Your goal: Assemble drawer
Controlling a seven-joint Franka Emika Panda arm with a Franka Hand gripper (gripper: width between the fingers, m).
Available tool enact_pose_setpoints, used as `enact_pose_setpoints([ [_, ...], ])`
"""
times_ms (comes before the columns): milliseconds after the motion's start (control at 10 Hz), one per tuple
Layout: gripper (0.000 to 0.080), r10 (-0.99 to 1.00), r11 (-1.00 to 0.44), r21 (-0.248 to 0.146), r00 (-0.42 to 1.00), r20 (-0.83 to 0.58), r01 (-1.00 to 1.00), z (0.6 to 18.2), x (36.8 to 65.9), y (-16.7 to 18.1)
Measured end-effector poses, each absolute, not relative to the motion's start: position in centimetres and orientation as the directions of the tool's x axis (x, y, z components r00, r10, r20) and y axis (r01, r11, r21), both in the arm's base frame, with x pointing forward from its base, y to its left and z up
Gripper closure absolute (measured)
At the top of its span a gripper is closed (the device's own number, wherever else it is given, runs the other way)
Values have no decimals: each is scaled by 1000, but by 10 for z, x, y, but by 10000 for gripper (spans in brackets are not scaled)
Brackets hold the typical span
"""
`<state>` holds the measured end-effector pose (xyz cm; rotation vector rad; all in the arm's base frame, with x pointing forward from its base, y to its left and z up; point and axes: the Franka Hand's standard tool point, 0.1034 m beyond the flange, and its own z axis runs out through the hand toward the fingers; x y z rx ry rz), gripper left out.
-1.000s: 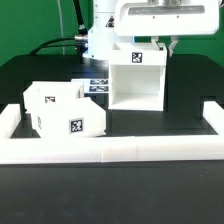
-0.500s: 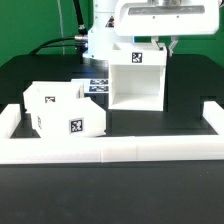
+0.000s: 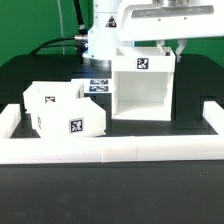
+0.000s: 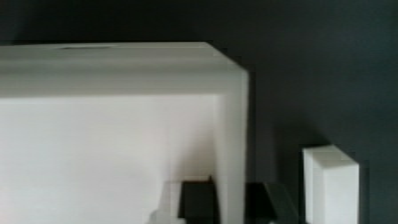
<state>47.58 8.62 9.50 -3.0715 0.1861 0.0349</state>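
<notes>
The drawer's tall white housing point(image 3: 142, 88) stands on the black table with its open side toward the exterior camera and a tag on its top. My gripper point(image 3: 170, 48) comes down from above and is shut on the housing's side wall at the exterior view's right. In the wrist view the housing point(image 4: 107, 120) fills most of the picture, and my gripper point(image 4: 235, 198) has one dark finger point(image 4: 192, 204) on each side of the wall. Two small white trays point(image 3: 62, 110) stand one in front of the other at the exterior view's left, the nearer one showing a tag.
A low white wall strip point(image 3: 110, 150) borders the table's front and both sides; one piece also shows in the wrist view point(image 4: 338, 185). The marker board point(image 3: 97, 86) lies behind the trays. The robot's base point(image 3: 98, 40) stands at the back.
The housing, held by my gripper, has shifted toward the front wall strip and slightly to the exterior view's right. The trays have not moved.
</notes>
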Motion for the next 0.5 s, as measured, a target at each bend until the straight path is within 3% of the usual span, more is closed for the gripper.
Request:
enact_pose_setpoints([
  [500,762,-140,-986,-99,989,40,-136,96,551,93],
])
